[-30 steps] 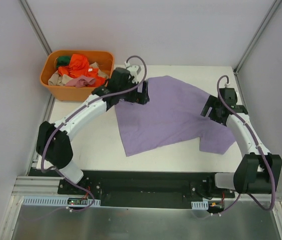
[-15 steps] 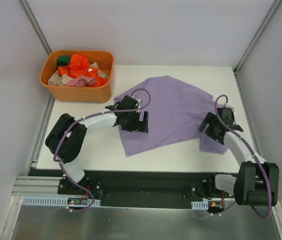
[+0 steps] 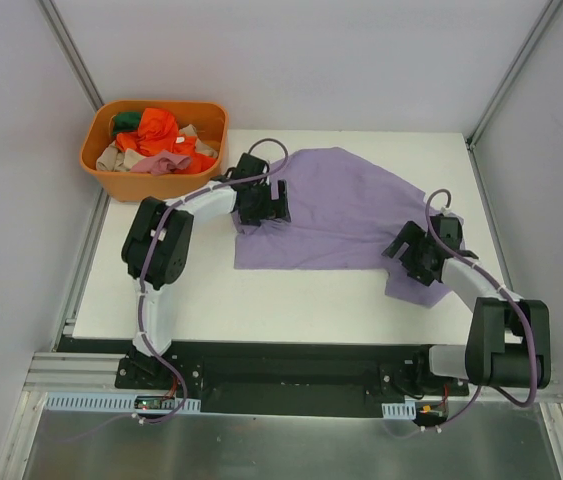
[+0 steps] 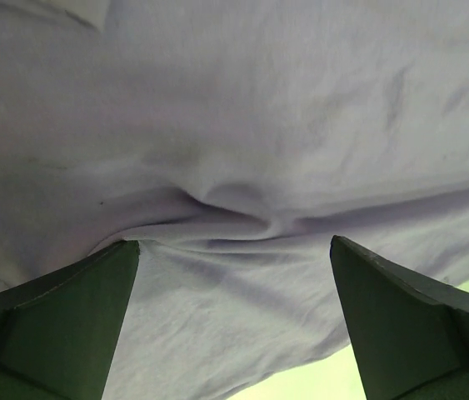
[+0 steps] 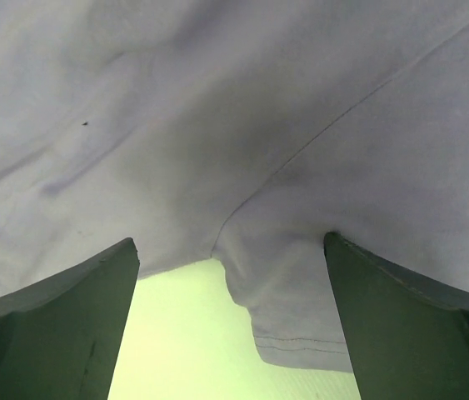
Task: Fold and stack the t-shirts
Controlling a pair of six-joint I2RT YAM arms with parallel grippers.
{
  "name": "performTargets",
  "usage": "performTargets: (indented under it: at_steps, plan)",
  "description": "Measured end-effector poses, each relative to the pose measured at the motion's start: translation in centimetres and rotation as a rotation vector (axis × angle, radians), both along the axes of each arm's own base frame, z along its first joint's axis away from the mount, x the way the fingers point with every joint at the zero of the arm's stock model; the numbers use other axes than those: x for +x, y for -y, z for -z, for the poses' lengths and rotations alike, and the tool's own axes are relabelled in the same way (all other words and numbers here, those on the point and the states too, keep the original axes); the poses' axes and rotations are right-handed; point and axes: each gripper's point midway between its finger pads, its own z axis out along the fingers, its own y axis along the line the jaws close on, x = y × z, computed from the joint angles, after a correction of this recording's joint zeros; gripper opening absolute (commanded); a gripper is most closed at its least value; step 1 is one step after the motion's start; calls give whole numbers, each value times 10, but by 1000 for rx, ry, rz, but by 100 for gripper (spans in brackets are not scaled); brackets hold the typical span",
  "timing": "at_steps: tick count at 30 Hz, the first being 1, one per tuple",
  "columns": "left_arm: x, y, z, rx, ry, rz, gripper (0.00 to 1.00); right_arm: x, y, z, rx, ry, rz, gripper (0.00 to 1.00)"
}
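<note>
A purple t-shirt lies spread on the white table, its near edge running almost straight. My left gripper sits low over the shirt's left edge; in the left wrist view the jaws stand wide apart with wrinkled purple cloth lying between them. My right gripper is over the shirt's right sleeve; in the right wrist view it is open, with the stitched sleeve hem and the shirt body between the fingers.
An orange basket holding several crumpled garments, orange, green, pink and beige, stands at the table's far left corner. Grey walls with metal posts enclose the table on three sides. The black rail with the arm bases runs along the near edge.
The left gripper swept toward me and then back to the far left. The shirt's hanging near-left corner is gone and its near edge is now straight. The right gripper moved nearer and left.
</note>
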Motion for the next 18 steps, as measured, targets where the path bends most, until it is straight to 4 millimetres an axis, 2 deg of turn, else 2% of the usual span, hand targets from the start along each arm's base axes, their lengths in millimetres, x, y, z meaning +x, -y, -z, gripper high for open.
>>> performTargets:
  at_steps: [4, 7, 10, 12, 15, 18]
  plan:
    - [33, 1, -2, 17, 35, -20, 99, 3, -12, -2, 43, 43, -11, 96]
    - [52, -1, -3, 56, 63, -23, 99, 1, -30, -4, 54, 56, -68, 96]
    - [62, -1, -15, 76, 102, 4, 99, -6, -52, -4, 55, 53, -150, 96]
    - [67, 4, -29, 61, 139, 32, 99, -12, -59, -5, 45, 48, -181, 96]
    - [56, 5, -51, 39, 172, 74, 99, -15, -51, -15, -2, 73, -173, 96]
    - [26, -2, -75, 39, 195, 95, 99, -17, -37, -33, -65, 131, -140, 96]
